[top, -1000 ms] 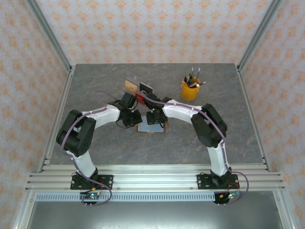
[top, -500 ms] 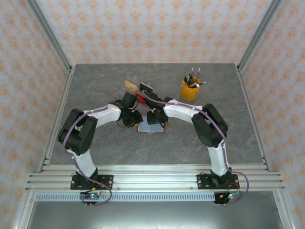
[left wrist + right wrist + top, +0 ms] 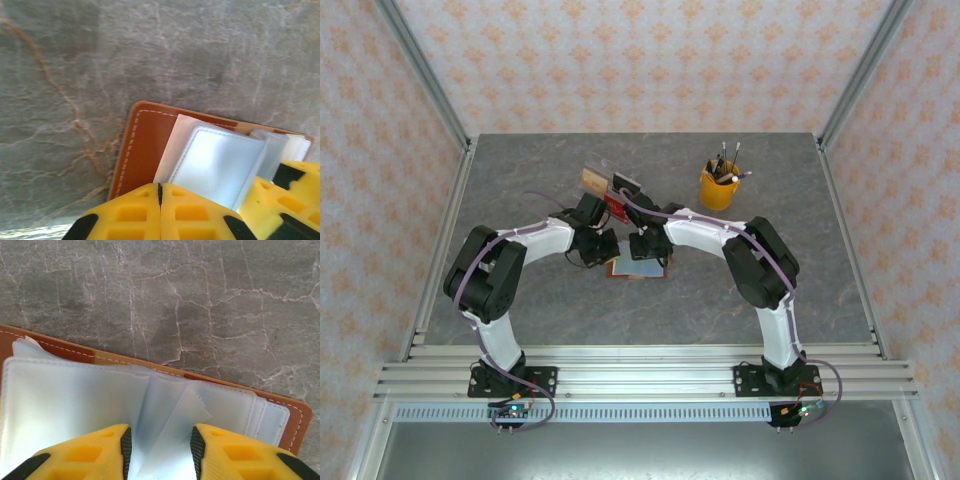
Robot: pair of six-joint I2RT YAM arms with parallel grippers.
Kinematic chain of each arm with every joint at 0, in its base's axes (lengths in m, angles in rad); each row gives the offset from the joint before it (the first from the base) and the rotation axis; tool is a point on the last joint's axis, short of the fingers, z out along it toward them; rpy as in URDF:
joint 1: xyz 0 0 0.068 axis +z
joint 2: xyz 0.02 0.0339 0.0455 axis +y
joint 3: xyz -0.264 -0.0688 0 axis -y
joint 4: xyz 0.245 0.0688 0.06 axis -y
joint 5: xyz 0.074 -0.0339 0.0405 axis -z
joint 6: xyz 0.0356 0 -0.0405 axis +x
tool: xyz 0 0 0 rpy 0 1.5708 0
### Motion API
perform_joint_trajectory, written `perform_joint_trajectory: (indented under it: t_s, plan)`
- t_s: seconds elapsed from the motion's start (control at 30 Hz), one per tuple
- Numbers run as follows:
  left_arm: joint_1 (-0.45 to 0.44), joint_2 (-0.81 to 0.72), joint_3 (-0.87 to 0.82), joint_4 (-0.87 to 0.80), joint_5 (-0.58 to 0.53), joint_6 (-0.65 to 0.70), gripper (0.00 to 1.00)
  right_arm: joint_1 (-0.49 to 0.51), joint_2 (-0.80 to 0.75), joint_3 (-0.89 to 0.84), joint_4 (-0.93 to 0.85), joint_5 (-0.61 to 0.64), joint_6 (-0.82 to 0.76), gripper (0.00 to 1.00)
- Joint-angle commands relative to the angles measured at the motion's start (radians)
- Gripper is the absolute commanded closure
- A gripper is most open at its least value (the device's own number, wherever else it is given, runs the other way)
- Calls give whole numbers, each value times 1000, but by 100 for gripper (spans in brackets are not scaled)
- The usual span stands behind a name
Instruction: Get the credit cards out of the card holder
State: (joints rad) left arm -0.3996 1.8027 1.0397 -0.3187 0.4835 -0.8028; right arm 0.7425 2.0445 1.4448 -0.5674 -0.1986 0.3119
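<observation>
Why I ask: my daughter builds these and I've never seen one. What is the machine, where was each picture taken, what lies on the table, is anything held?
Two robot arms, the left arm and the right arm, are bolted at the near edge of a grey table. One picture looks down from above and behind them; the other two come from a camera on each wrist, so the yellow blocks are the arms' own fingers. On the table lie an open brown card holder with pale pockets, a yellow cup of pens and a clear stand. The left gripper is shut at the holder's edge; whether it pinches anything I cannot tell. The right gripper is open, a pocket leaf between its jaws.
</observation>
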Motion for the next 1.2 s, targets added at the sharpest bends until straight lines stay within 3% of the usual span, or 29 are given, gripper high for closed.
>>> perform_joint_trajectory:
  t_s: [0.0, 0.2, 0.4, 0.73, 0.93, 1.17]
  plan:
    - [-4, -1, 1, 67, 79, 9, 96, 3, 48, -52, -22, -47, -8, 62]
    - [-4, 0, -13, 127, 145, -4, 96, 1, 38, -61, -9, -69, -9, 63]
    - [-4, 18, -9, 114, 137, -6, 95, -2, 10, -64, 3, -90, -11, 63]
    - [5, -100, 29, -61, -12, 47, 90, -17, -191, -91, 66, -111, 2, 59]
    - [22, -228, 73, -245, -166, 104, 73, -44, -346, -122, 105, -53, 41, 49]
    - [64, -420, 129, -422, -400, 151, 49, -76, -549, -185, 115, 206, 7, 25]
